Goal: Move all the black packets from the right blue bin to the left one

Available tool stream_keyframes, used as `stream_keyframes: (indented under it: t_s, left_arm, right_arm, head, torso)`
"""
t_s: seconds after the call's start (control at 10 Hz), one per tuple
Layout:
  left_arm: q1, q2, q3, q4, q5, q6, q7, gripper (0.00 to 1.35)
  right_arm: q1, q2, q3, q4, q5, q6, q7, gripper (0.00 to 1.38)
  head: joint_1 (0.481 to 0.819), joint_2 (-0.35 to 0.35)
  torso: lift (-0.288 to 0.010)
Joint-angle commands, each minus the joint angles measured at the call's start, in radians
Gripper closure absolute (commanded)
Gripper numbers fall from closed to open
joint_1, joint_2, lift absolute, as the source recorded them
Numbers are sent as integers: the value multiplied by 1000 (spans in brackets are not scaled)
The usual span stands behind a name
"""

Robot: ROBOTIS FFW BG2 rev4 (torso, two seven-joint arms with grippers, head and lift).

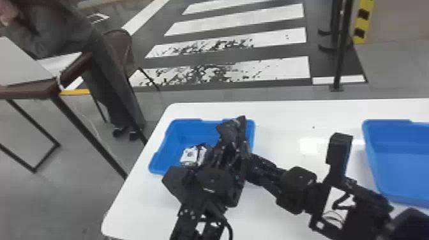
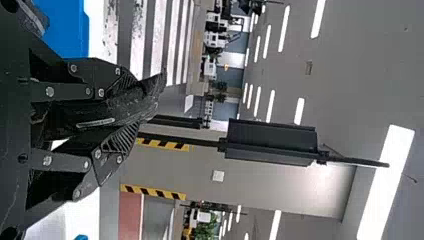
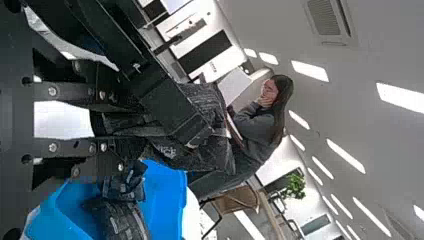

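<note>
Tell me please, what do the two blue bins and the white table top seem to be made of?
The left blue bin and right blue bin look like smooth moulded plastic: even colour, rounded corners.

The white table top looks hard and glossy, as its bright reflection suggests; it could be laminate or painted board.

Head view faces forward, down over table (image 1: 281,111); right wrist view shares left bin (image 1: 191,128).
</note>
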Motion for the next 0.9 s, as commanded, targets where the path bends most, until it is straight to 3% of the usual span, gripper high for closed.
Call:
stream_keyframes:
  t_s: [0.0,0.1,0.4,0.6,0.8]
  left_arm:
    - [-10,-4,16,0,-10,4,0,1210]
    - [-29,-12,35,20,-47,6,9,1210]
    - [-174,-38,113,191,-209,-28,34,1210]
    - [-275,-40,135,292,-305,-53,71,1210]
    - [-395,-37,173,447,-488,-85,107,1207]
  right_arm:
    - [30,5,-31,6,-22,-36,1,263]
    - [67,6,-77,-12,-8,-41,1,79]
    - [158,17,-221,-75,50,-41,1,127]
    - [172,17,-233,-93,50,-41,1,127]
    - [187,17,-247,-102,48,-41,1,130]
  head:
    - [695,350]
    - [695,350]
    - [695,340]
    - [695,328]
    - [695,333]
  torso:
    - [-140]
    - [-140]
    - [-140]
    - [-140]
    - [-140]
